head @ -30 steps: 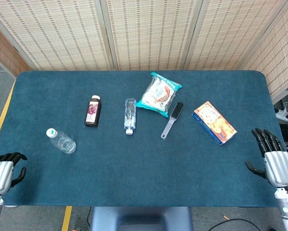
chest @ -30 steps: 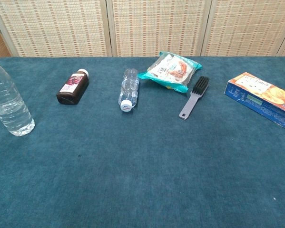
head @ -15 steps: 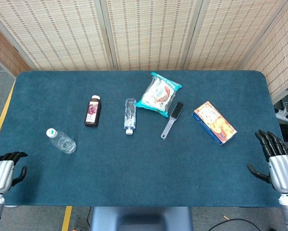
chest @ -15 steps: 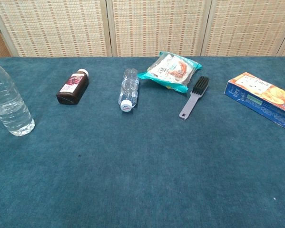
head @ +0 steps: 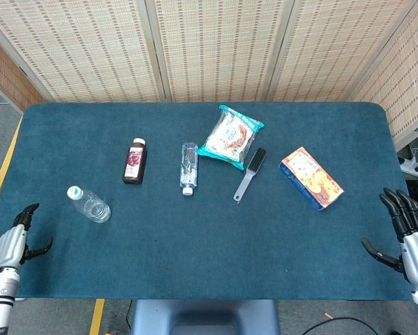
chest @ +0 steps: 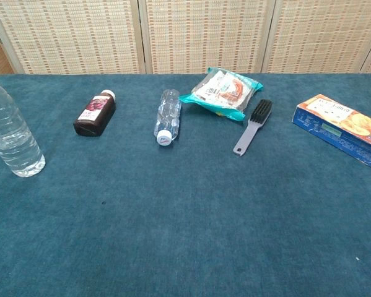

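The left hand point(head: 12, 241) hangs at the near left edge of the teal-cloth surface point(head: 209, 244), fingers released and spread, grasping nothing. Nearest to it stands the upright clear plastic water bottle with a white cap point(head: 89, 204), well apart from the hand. The right hand point(head: 412, 234) sits just off the near right edge, fingers loose and parted, holding nothing; the orange and blue cardboard box point(head: 311, 178) lies nearest, also apart from it.

The whole near half of the surface is open between the two hands. The far half carries a row of things: two clear bottles counting the second clear plastic bottle lying on its side point(head: 188, 167), one dark brown syrup bottle lying flat point(head: 135, 162), one teal snack packet point(head: 230, 136), one grey brush with black bristles point(head: 250, 173) just beside the packet, and one box.
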`<state>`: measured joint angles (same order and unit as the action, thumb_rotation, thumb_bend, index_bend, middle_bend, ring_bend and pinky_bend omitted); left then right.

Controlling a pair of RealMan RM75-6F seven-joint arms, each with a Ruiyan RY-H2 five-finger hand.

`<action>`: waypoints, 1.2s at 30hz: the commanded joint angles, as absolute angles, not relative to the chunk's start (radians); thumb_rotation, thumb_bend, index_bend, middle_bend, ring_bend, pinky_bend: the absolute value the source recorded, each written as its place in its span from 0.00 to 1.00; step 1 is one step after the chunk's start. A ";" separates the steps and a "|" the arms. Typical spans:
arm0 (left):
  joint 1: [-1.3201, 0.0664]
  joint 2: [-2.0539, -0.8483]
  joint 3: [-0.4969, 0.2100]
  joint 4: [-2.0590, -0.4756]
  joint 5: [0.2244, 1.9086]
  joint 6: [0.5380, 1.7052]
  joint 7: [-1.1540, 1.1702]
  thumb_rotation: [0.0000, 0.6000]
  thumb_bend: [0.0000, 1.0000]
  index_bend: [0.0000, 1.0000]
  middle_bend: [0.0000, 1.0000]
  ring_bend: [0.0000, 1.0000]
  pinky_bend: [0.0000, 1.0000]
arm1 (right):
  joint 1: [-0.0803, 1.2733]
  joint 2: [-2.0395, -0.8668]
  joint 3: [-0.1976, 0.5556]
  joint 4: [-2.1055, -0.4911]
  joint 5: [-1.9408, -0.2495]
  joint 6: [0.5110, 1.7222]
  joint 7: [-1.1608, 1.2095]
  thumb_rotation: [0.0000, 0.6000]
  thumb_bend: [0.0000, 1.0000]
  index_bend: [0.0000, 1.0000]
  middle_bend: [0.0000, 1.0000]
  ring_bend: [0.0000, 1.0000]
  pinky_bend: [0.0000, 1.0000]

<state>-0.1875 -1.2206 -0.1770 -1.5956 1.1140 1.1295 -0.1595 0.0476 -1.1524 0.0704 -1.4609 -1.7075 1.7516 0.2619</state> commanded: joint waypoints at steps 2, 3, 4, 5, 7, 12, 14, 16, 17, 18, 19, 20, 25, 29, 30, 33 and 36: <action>-0.221 -1.290 -0.220 -1.569 1.084 1.115 -0.214 1.00 0.37 0.00 0.00 0.00 0.21 | 0.058 -1.139 0.057 -1.467 -1.708 1.717 0.285 1.00 0.14 0.00 0.03 0.00 0.10; -0.226 -1.304 -0.228 -1.562 1.079 1.120 -0.216 1.00 0.37 0.00 0.00 0.00 0.21 | 0.059 -1.136 0.055 -1.468 -1.710 1.713 0.287 1.00 0.14 0.00 0.03 0.00 0.10; -0.232 -1.319 -0.238 -1.554 1.074 1.124 -0.221 1.00 0.37 0.00 0.00 0.00 0.21 | 0.060 -1.135 0.052 -1.468 -1.712 1.709 0.287 1.00 0.14 0.00 0.03 0.00 0.10; -0.239 -1.338 -0.250 -1.541 1.067 1.129 -0.229 1.00 0.37 0.00 0.00 0.00 0.21 | 0.061 -1.133 0.049 -1.469 -1.715 1.707 0.285 1.00 0.14 0.00 0.03 0.00 0.10; -0.250 -1.365 -0.266 -1.521 1.057 1.130 -0.244 1.00 0.37 0.00 0.00 0.00 0.20 | 0.063 -1.133 0.043 -1.468 -1.723 1.703 0.282 1.00 0.14 0.00 0.03 0.00 0.10; -0.282 -1.411 -0.303 -1.484 1.036 1.093 -0.315 1.00 0.37 0.00 0.00 0.00 0.20 | 0.066 -1.132 0.034 -1.471 -1.731 1.696 0.283 1.00 0.14 0.00 0.03 0.00 0.10; -0.289 -1.415 -0.313 -1.486 1.031 1.070 -0.353 1.00 0.37 0.00 0.00 0.00 0.20 | 0.067 -1.134 0.035 -1.471 -1.728 1.695 0.281 1.00 0.14 0.00 0.03 0.00 0.10; -0.294 -1.412 -0.318 -1.494 1.032 1.048 -0.384 1.00 0.37 0.00 0.00 0.00 0.20 | 0.068 -1.135 0.035 -1.471 -1.725 1.691 0.280 1.00 0.14 0.00 0.03 0.00 0.10; -0.297 -1.411 -0.321 -1.496 1.032 1.036 -0.403 1.00 0.37 0.00 0.00 0.00 0.20 | 0.069 -1.136 0.035 -1.471 -1.724 1.690 0.280 1.00 0.14 0.00 0.03 0.00 0.10; -0.299 -1.409 -0.323 -1.500 1.033 1.026 -0.416 1.00 0.37 0.00 0.00 0.00 0.20 | 0.070 -1.136 0.035 -1.471 -1.723 1.689 0.281 1.00 0.14 0.00 0.03 0.00 0.10; -0.301 -1.406 -0.325 -1.505 1.035 1.016 -0.432 1.00 0.37 0.00 0.00 0.00 0.20 | 0.070 -1.137 0.035 -1.471 -1.723 1.688 0.281 1.00 0.14 0.00 0.03 0.00 0.10; -0.302 -1.401 -0.328 -1.514 1.039 1.002 -0.459 1.00 0.37 0.00 0.00 0.00 0.20 | 0.071 -1.138 0.035 -1.471 -1.722 1.686 0.280 1.00 0.14 0.00 0.03 0.00 0.10; -0.308 -1.385 -0.336 -1.531 1.059 0.964 -0.537 1.00 0.37 0.00 0.00 0.00 0.20 | 0.073 -1.141 0.035 -1.471 -1.718 1.681 0.279 1.00 0.14 0.00 0.03 0.00 0.10; -0.307 -1.360 -0.336 -1.557 1.086 0.932 -0.609 1.00 0.38 0.00 0.00 0.00 0.20 | 0.076 -1.143 0.034 -1.472 -1.713 1.675 0.277 1.00 0.14 0.00 0.03 0.00 0.10; -0.306 -1.353 -0.335 -1.563 1.095 0.926 -0.626 1.00 0.38 0.00 0.00 0.00 0.20 | 0.077 -1.143 0.035 -1.472 -1.712 1.673 0.278 1.00 0.14 0.00 0.03 0.00 0.10; -0.303 -1.333 -0.331 -1.575 1.125 0.911 -0.679 1.00 0.37 0.00 0.00 0.00 0.20 | 0.079 -1.144 0.035 -1.473 -1.708 1.667 0.278 1.00 0.14 0.00 0.03 0.00 0.10; -0.304 -1.330 -0.328 -1.572 1.149 0.906 -0.722 1.00 0.38 0.00 0.00 0.00 0.19 | 0.081 -1.145 0.035 -1.475 -1.705 1.662 0.277 1.00 0.14 0.00 0.03 0.00 0.10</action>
